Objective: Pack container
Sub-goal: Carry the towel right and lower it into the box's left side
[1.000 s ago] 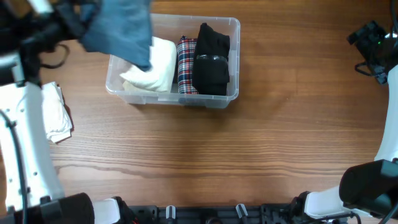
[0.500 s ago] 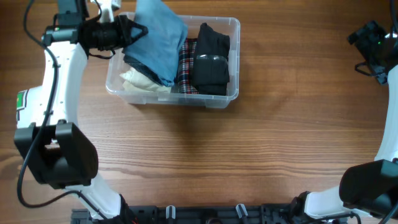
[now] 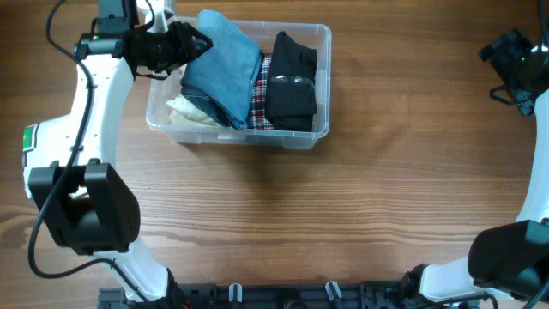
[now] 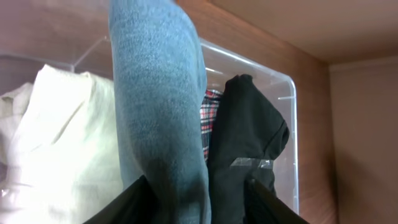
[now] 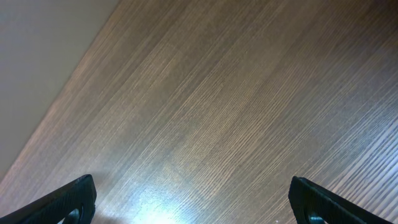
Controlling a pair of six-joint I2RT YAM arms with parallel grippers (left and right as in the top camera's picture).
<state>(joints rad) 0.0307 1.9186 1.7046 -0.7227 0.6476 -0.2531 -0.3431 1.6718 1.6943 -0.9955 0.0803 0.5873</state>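
Container point(image 3: 257, 138) | left jaws release blue cloth point(image 4: 161, 112), wrist view only | right jaws spread over table point(image 5: 217, 112)

No words, numbers or brand marks can be read in any view. A small green patch point(image 3: 32, 136) sits on the white item on the table beside the left arm point(image 3: 62, 129), at the left of the scene, too small to make out. A glossy strip point(image 4: 249, 163) on the black folded cloth point(image 4: 242, 124), inside the container point(image 3: 236, 137), shows no legible print.
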